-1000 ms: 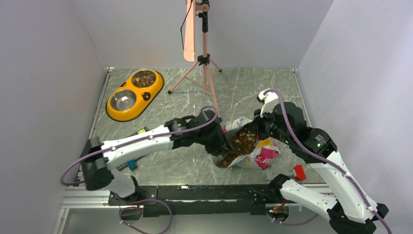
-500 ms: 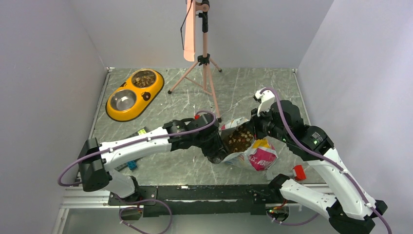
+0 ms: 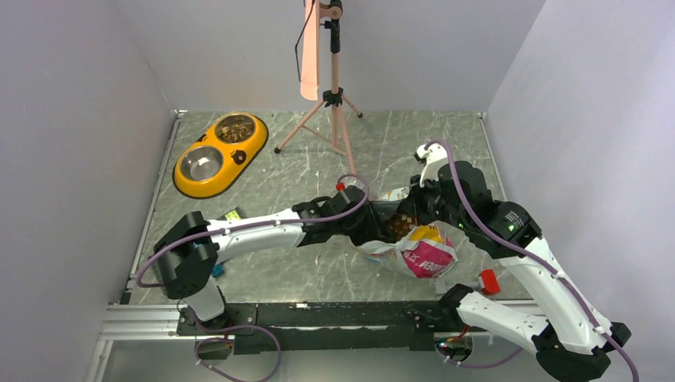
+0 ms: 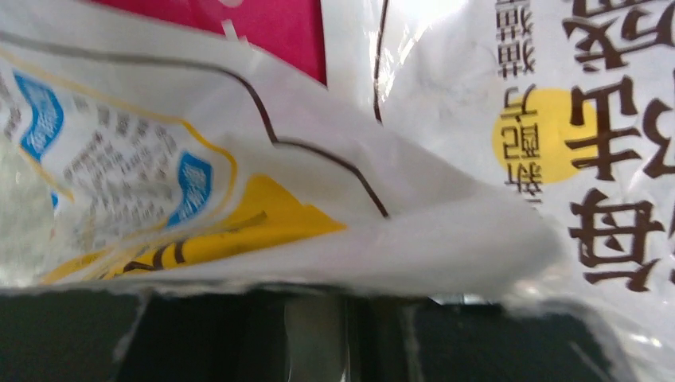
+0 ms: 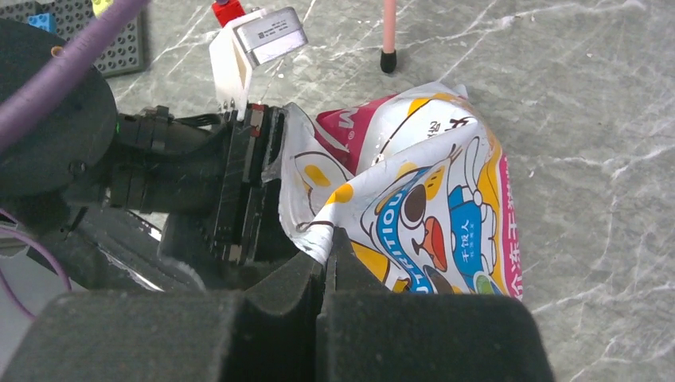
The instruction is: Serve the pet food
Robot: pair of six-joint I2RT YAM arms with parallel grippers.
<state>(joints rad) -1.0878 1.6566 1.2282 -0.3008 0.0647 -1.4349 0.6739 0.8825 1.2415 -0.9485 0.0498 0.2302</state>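
Observation:
The cartoon-printed bag (image 3: pixel 420 256) lies on the marble table right of centre, its mouth lifted. Brown kibble, the pet food (image 3: pixel 398 226), shows inside the mouth. My right gripper (image 3: pixel 415 213) is shut on the bag's right rim; in the right wrist view its foam pads (image 5: pixel 326 248) pinch the white edge of the bag (image 5: pixel 434 183). My left gripper (image 3: pixel 374 228) is at the opposite rim and looks shut on it (image 5: pixel 243 191). In the left wrist view the bag (image 4: pixel 318 159) fills the frame and hides the fingertips (image 4: pixel 316 306). No kibble shows in either wrist view.
The yellow double dish (image 3: pixel 185 185) stands at the far left; its far bowl (image 3: pixel 235 128) holds kibble and its near steel bowl (image 3: pixel 200 163) is bare. A pink tripod (image 3: pixel 336 119) stands behind. Small bricks (image 3: pixel 216 269) and a grey baseplate (image 5: pixel 95 36) lie by the left arm.
My right gripper has barely moved; my left one has moved down with the bag. The bag's mouth has narrowed, so less kibble shows. The left arm has stretched further right.

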